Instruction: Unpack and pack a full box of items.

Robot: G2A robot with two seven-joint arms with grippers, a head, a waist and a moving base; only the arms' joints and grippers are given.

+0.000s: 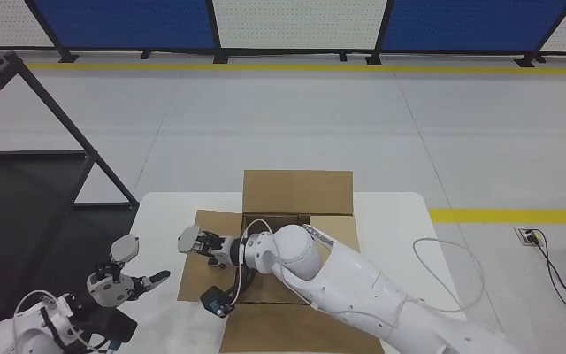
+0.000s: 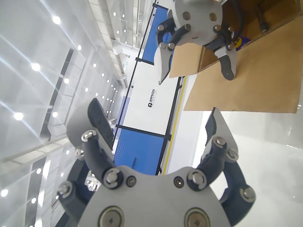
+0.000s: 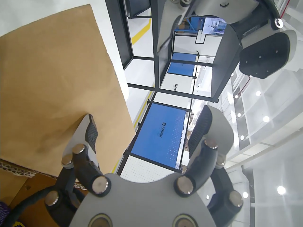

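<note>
The cardboard box (image 1: 298,190) stands in the middle of the white worktop (image 1: 398,212) with its top flaps folded outward. This looks like the very start of unpacking, with the box opened and nothing lifted out yet. Deep inside it a blue-and-yellow item (image 2: 242,40) is just visible, though I cannot tell what it is.

The right gripper (image 1: 188,241) reaches across the box to the side flap (image 1: 196,265) that lies out over the worktop. Its fingers are spread and hold nothing. One rests on the flap's surface and the other stands off past the cardboard edge, so the flap is touched but not clamped. The left gripper (image 1: 144,263) hangs over the worktop well apart from the box, near the worktop's edge, with its fingers also wide apart and empty.

The step in hand seems to be pressing or settling that flap flat so the opening is free. The next move probably calls for the right arm to come off the flap, swing over the opening and lower its spread fingers onto an item. The dark interior and the standing box walls leave little room for this.
</note>
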